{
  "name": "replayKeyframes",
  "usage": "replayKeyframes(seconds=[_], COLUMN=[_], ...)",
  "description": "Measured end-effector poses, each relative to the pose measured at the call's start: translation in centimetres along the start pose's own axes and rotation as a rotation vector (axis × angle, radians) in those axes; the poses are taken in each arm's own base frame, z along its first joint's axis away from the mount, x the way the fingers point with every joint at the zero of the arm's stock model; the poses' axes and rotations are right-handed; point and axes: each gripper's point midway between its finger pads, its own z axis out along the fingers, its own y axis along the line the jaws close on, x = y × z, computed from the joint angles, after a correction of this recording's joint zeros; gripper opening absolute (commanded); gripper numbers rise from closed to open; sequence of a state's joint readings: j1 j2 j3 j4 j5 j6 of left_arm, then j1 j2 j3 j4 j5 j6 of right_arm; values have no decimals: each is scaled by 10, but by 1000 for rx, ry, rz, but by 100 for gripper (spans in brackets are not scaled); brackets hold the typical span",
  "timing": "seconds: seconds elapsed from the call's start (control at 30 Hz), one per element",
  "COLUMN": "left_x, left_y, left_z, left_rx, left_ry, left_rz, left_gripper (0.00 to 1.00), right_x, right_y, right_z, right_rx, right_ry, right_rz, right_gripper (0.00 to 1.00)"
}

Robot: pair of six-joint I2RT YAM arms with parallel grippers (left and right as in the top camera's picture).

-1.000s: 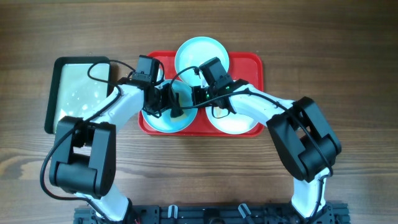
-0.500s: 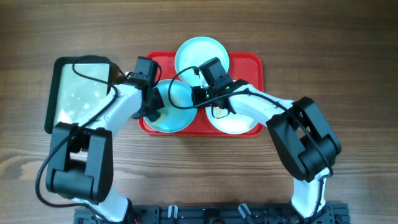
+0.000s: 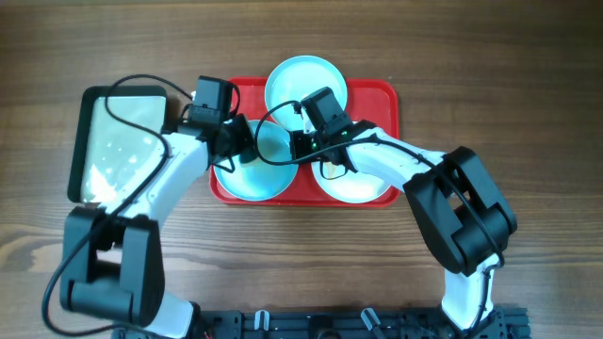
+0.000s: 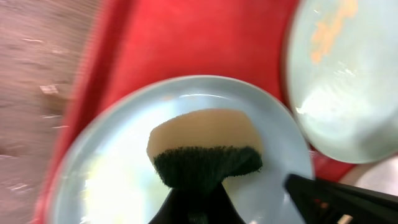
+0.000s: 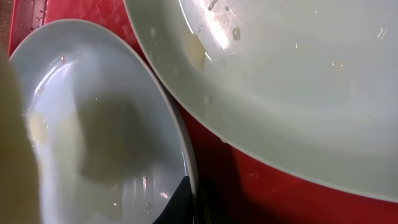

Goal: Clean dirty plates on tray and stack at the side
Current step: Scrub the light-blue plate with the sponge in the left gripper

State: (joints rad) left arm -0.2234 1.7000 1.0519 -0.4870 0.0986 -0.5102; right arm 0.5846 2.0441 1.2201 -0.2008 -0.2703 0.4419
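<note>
The red tray (image 3: 382, 94) holds three plates: an aqua one at the back (image 3: 301, 80), an aqua one at the front left (image 3: 259, 179) and a white one at the front right (image 3: 363, 186). My left gripper (image 3: 243, 148) is shut on a yellow sponge with a dark green pad (image 4: 205, 146), held just above the front-left plate (image 4: 112, 162). My right gripper (image 3: 295, 141) pinches that plate's right rim (image 5: 93, 124), one fingertip (image 5: 183, 202) showing inside the rim. The back plate (image 4: 348, 93) carries orange smears and also fills the right wrist view (image 5: 298, 93).
A black-rimmed basin (image 3: 77, 141) with pale liquid stands on the wooden table left of the tray. The two arms meet closely over the tray's left half. Bare red tray floor (image 5: 214, 168) shows between the two aqua plates.
My left gripper has carried the sponge from the plate's middle to its left side, then up toward its back edge. The right arm and the plates have not moved.
</note>
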Motion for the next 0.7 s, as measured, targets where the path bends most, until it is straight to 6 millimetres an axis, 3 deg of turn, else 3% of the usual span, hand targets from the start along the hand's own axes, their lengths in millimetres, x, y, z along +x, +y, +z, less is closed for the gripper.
replayKeyframes(seconds=[0.1, 0.23, 0.37, 0.53, 0.6, 0.7], left_x=[15, 22, 16, 1, 3, 11], left_y=[-3, 8, 21, 51, 66, 71], left_z=[22, 39, 38, 30, 23, 14], left_rx=[16, -29, -120, -300, -379, -403], left_ry=[74, 103, 57, -20, -14, 17], left_rz=[3, -2, 14, 91, 121, 138], left_gripper=[4, 4, 4, 4, 4, 4], right_x=[0, 0, 0, 0, 0, 0], right_y=[0, 0, 0, 0, 1, 2], right_z=[0, 0, 0, 0, 0, 0], right_rx=[0, 0, 0, 0, -4, -8], right_ry=[0, 0, 0, 0, 0, 0], right_rz=[0, 0, 0, 0, 1, 1], right_gripper=[6, 6, 6, 6, 6, 6])
